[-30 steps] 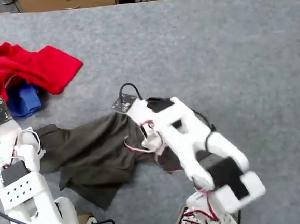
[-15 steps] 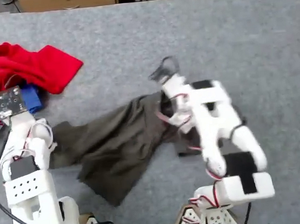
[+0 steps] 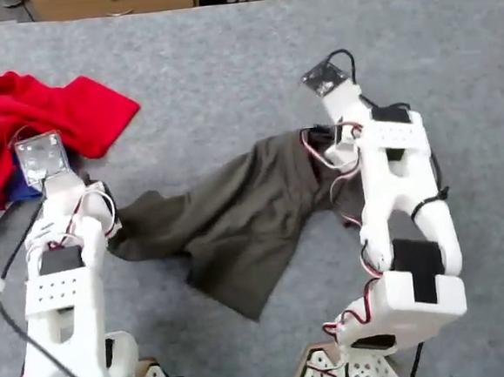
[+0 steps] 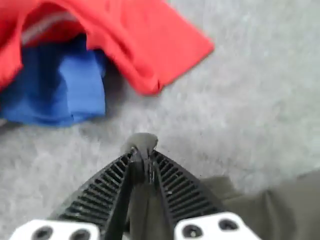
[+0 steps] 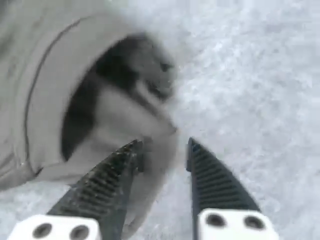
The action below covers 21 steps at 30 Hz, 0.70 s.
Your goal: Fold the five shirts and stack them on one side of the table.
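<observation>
**Stretching the dark shirt out across the table**

Over the last second both arms have pushed away from their bases and apart, and the dark shirt (image 3: 237, 216) has gone with them. It was a slightly less stretched band between the arms a second ago. Now it lies pulled into a long slanted band on the grey table (image 3: 451, 59), strung between the two arms. The left arm has come up close to the red shirt (image 3: 54, 112), and the right arm has swung outward to the dark shirt's far end. To my eye the spreading step is well along but folding has not begun. The cloth is drawn out yet wrinkled, with one loose corner trailing toward the near edge. Nothing looks folded or stacked so far.

The left claw (image 4: 142, 150) is clamped tight, its fingers pressed together on a small pinch of dark cloth at the shirt's end. It sits just short of the red shirt and the blue shirt (image 4: 55, 85) tucked under it. The right claw (image 5: 165, 144) stands partly open, with a clear gap between its fingers. Folds of the dark shirt lie right against one finger, but I cannot tell whether any cloth sits in the gap. It does not look gripped.
</observation>
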Motion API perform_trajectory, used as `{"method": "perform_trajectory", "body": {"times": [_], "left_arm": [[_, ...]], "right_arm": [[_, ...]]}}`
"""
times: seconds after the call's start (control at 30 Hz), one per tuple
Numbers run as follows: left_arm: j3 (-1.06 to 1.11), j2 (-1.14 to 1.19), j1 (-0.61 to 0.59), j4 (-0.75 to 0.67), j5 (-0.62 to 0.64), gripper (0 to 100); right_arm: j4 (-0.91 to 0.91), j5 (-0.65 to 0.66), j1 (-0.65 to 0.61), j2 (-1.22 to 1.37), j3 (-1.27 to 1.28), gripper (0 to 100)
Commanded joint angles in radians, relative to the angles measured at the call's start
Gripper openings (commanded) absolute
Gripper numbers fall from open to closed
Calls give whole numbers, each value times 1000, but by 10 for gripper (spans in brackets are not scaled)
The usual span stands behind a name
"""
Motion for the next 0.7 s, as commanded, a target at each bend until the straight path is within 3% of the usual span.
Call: {"method": "perform_trajectory", "body": {"times": [0.0, 0.17, 0.27, 0.4, 0.5, 0.67], "left_arm": [[-31, 91, -19, -49, 5, 29], [-24, 124, -85, -109, 5, 29], [-25, 124, -93, -107, 5, 29], [-21, 124, -85, -107, 3, 29], [-22, 124, -85, -107, -25, 29], [-27, 126, -85, -107, -23, 29]], "right_arm": [[124, 38, 11, -7, -116, 185], [284, 112, 25, -110, -179, 74], [358, 150, 28, -206, -163, 137], [496, 296, -31, -387, -54, 181], [523, 339, -157, -559, 139, 179], [480, 347, -483, -823, 478, 180]]}}
